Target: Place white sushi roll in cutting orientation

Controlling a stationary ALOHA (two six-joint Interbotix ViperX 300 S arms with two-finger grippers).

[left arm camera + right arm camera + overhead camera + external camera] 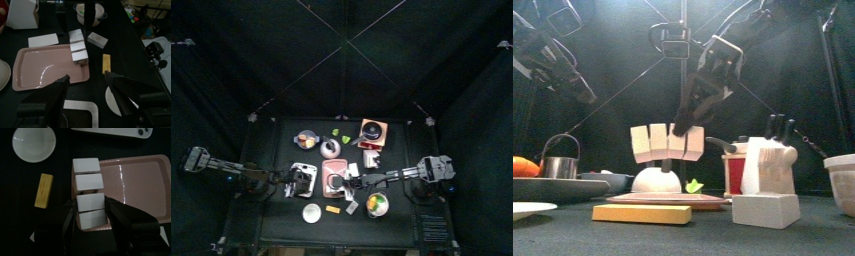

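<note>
The white sushi roll (667, 142) is a row of several white blocks, hanging a little above the pink board (667, 199). My right gripper (687, 128) comes down onto its right end. In the right wrist view the jaws close against both sides of the second-nearest block, and the rest of the roll (88, 180) runs away from my right gripper (95, 208) along the edge of the board (137, 178). My left gripper (87, 77) stands open and empty at the other side of the board (40, 65), short of the roll (77, 47).
A yellow stick (105, 63) and a round white dish (33, 145) lie in front of the board. A knife block (760, 160) and a white block (767, 210) stand at the right. At the left are a metal cup (560, 160) and an orange (524, 167).
</note>
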